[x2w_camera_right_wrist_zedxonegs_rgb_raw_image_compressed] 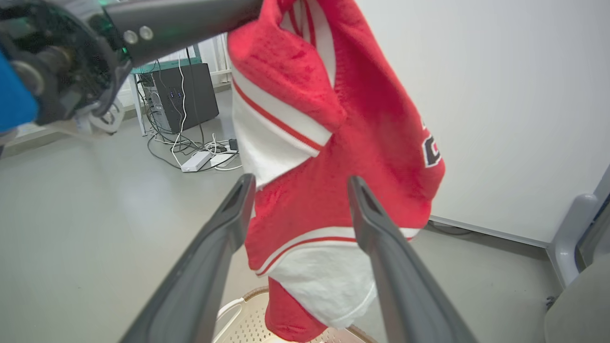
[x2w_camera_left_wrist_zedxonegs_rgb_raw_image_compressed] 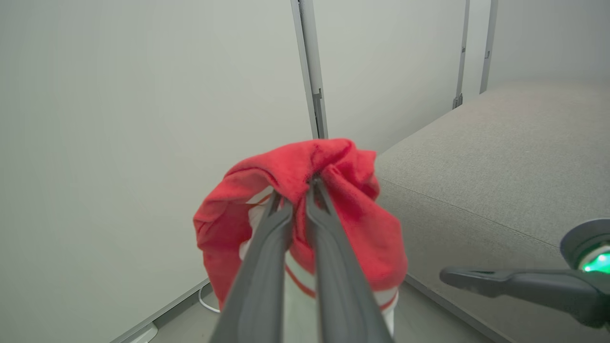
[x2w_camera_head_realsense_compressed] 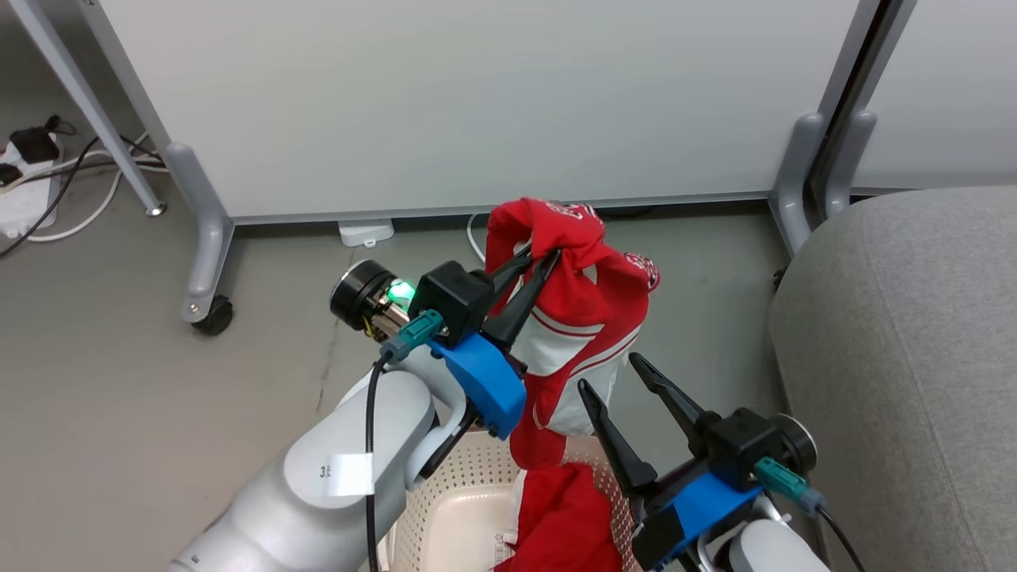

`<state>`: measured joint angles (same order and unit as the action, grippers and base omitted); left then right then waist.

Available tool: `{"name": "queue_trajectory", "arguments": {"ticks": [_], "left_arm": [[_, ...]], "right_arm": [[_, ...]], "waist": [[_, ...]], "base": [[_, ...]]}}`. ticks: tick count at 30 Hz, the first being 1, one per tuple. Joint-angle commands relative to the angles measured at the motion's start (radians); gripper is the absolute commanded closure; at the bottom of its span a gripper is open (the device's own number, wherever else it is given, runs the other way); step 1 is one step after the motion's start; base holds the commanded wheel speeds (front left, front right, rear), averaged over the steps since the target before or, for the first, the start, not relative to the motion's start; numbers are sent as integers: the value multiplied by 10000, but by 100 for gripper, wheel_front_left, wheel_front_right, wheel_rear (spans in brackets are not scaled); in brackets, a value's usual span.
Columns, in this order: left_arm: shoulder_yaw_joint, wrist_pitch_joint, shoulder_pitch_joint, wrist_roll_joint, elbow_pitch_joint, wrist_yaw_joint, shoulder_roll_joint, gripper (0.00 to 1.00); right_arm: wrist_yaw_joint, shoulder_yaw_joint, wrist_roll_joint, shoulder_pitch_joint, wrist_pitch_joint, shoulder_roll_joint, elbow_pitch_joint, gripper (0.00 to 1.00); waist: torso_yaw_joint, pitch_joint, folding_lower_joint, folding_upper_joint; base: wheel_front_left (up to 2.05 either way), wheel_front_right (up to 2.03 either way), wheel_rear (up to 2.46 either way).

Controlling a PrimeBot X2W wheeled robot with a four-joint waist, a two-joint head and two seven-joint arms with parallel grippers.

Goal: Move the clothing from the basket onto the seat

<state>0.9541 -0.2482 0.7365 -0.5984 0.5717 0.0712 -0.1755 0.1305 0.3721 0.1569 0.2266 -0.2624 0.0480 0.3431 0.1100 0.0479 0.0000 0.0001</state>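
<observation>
While I look down from my head, my left jaws are pinching the top of a red and white garment, which hangs above the basket; a heap of red cloth lies in that basket, against its right side; my right jaws stand spread, close by the hanging fabric; the grey seat lies to my right; from my left wrist, both fingers press together into bunched red fabric, with the seat beyond; from my right wrist, my spread fingers frame the dangling garment, the basket beneath it.
</observation>
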Motion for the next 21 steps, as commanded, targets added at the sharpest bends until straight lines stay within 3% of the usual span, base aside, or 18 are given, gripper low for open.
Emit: {"name": "queue_trajectory", "arguments": {"ticks": [1,14,21], "left_arm": [[17,-23,163,25,-41,12,40,100],[130,-98,750,136,-110,122,506,100],[153,-127,932,150,-177,139,785,100]], "right_arm": [[5,59,64,250,-38,43,172,0],[5,591,550,1946,-38,40,2170,0],[5,391,842,2593,-38,40,2991,0]], "waist": [[81,108,0,-1],[532,796,0,-1],[773,1038,0,-1]], "base": [[0,0,0],[0,0,0],[0,0,0]]}}
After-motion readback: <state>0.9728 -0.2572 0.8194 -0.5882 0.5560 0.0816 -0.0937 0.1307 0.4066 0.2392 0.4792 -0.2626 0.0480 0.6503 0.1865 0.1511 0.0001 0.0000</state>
